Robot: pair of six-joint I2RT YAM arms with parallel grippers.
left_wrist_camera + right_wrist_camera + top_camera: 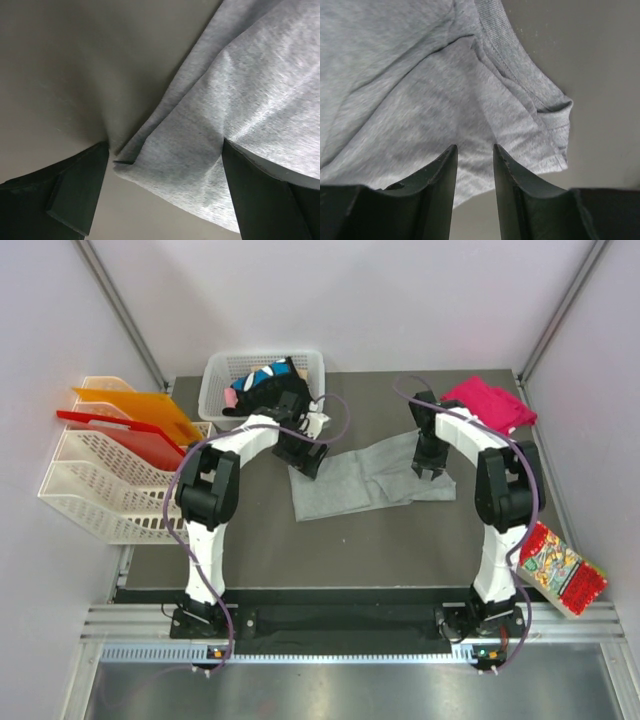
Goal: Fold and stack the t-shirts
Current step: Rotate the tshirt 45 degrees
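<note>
1 grey t-shirt point(350, 485), 1 pink t-shirt point(490, 405), 1 basket point(209, 395)

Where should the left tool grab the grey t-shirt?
Likely its folded-over corner, from straight above: the grey t-shirt lies flat on the table, so only a top-down pinch works, and that corner sits between the open fingers of the left tool.

Large t-shirt point(350, 485) at centre, basket point(212, 390) behind-left — shirts point(265, 375) inside, snack packet point(560, 570) near-right.
</note>
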